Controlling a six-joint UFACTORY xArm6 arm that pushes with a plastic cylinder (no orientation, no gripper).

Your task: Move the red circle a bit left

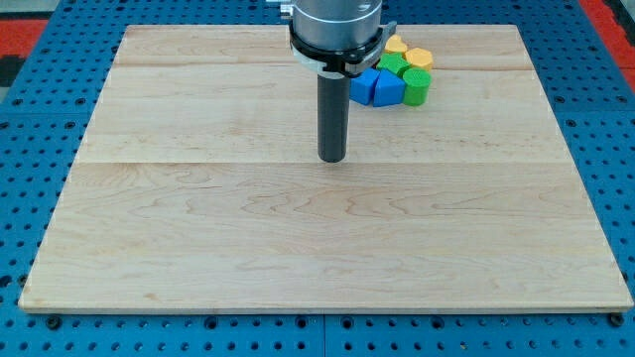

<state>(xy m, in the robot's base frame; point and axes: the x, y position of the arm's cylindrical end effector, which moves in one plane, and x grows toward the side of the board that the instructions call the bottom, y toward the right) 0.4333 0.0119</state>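
Observation:
My tip rests on the wooden board a little above the middle. A tight cluster of blocks lies up and to the right of it, near the view's top. The cluster holds two yellow blocks, two green blocks and two blue blocks. The leftmost blue block is partly hidden behind the rod. No red circle shows in the view; the arm's head covers the board just left of the cluster. My tip touches no block.
The board lies on a blue perforated table. A red patch shows at the view's top left corner and another at the top right.

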